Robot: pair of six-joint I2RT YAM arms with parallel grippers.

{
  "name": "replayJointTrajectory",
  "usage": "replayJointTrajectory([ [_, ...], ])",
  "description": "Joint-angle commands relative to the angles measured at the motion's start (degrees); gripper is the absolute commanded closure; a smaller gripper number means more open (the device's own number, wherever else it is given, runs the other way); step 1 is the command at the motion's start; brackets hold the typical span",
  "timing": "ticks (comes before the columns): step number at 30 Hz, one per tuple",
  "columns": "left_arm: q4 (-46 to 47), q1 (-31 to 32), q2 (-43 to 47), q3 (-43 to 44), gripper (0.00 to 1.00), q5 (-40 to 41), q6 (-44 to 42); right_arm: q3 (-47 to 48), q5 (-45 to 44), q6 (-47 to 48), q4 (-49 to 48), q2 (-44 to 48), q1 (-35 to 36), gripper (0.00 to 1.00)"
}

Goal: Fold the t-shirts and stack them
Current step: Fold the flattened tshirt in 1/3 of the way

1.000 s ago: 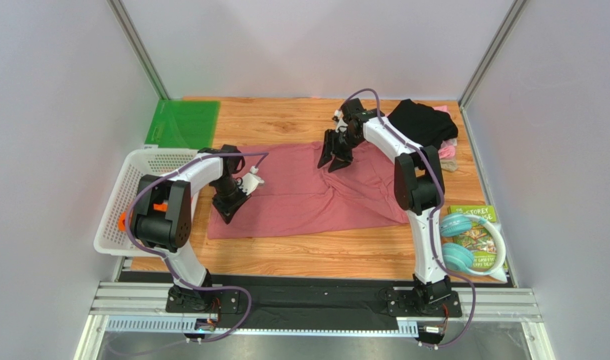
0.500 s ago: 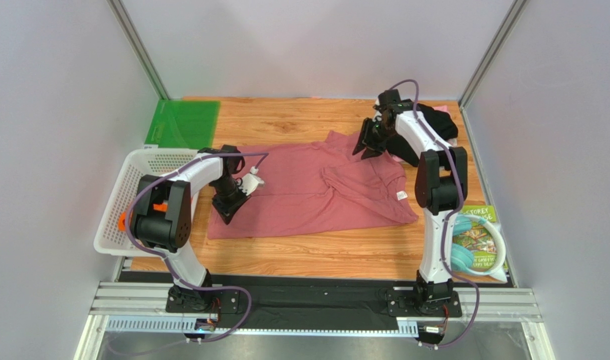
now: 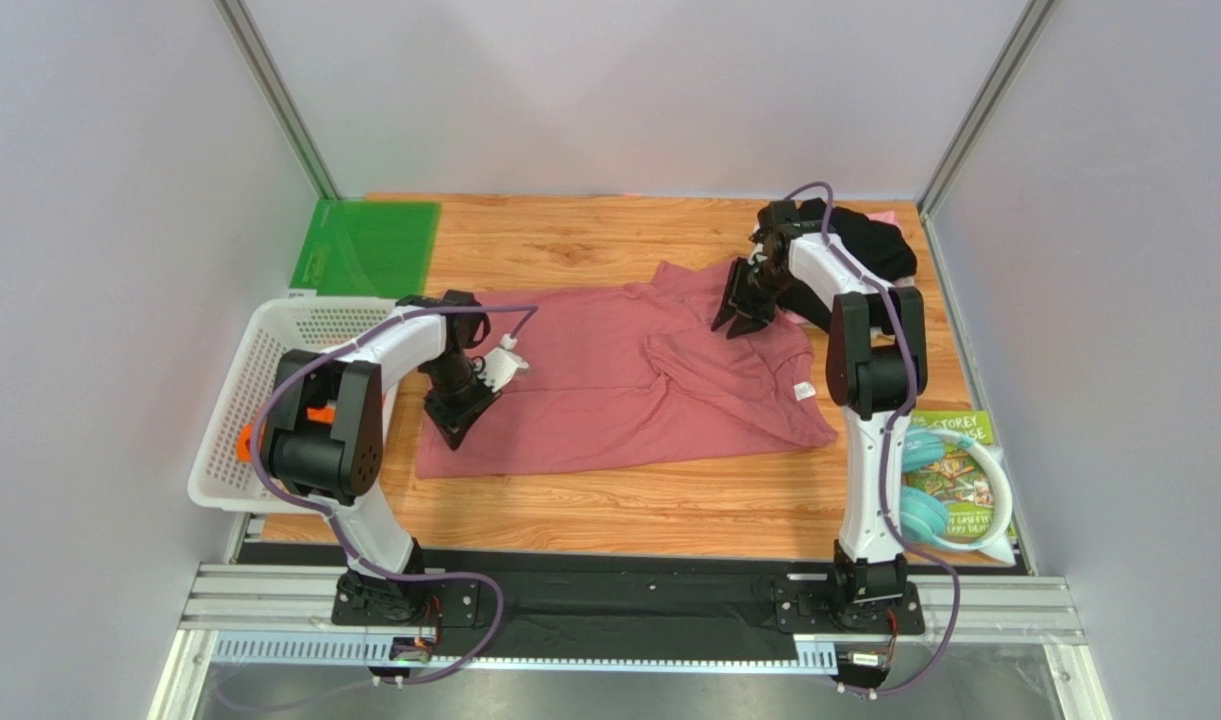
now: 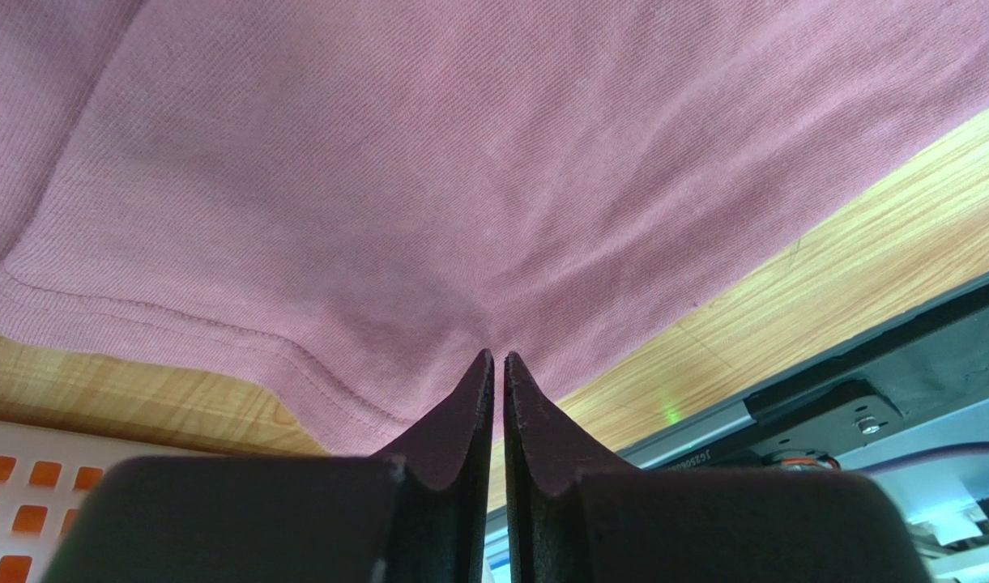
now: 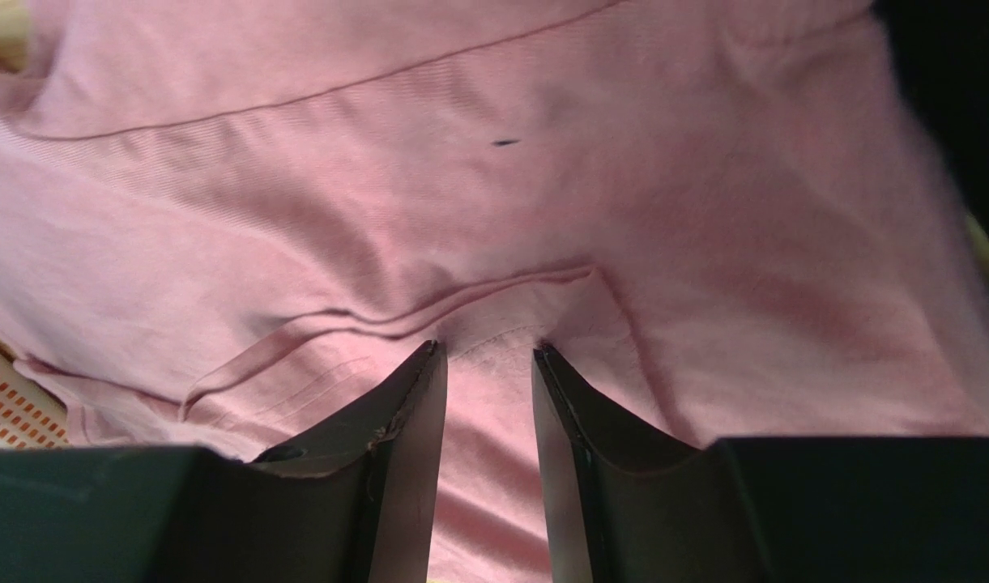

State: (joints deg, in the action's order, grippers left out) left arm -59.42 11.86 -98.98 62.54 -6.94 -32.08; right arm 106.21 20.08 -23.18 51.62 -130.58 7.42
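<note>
The large dusty-rose t-shirt (image 3: 609, 398) lies spread across the wooden table, its white neck label (image 3: 804, 390) showing near the right side. My left gripper (image 3: 456, 425) sits at the shirt's left hem, shut on a pinch of the rose cloth (image 4: 402, 182); the fabric puckers at the left gripper's (image 4: 499, 355) tips. My right gripper (image 3: 738, 317) is down on the shirt's upper right part. In the wrist view the right gripper (image 5: 487, 349) has its jaws apart, with a raised fold of the shirt (image 5: 463, 182) between the tips. A black t-shirt (image 3: 860, 245) lies bunched at the back right.
A white mesh basket (image 3: 248, 393) stands at the left edge beside the left arm. A green mat (image 3: 368, 248) lies at the back left. A picture book (image 3: 954, 435) and teal headphones (image 3: 932, 503) sit at the near right. Grey walls enclose three sides.
The right gripper moved from the shirt's middle to its upper right, and that part of the shirt now lies spread with the label showing. Its jaws have narrowed. The left arm stayed still.
</note>
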Motion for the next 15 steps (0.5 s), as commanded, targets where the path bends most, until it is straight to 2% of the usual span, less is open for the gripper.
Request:
replayJointTrajectory([
  [1, -1.32, -0.34, 2.47, 1.88, 0.88, -0.09, -1.15, 1.72, -0.12, 1.12, -0.73, -0.64, -1.18, 0.60],
  [15, -1.40, -0.34, 2.30, 1.71, 0.88, 0.52, -1.85, 1.89, 1.90, 0.07, -1.61, -0.90, -6.19, 0.61],
])
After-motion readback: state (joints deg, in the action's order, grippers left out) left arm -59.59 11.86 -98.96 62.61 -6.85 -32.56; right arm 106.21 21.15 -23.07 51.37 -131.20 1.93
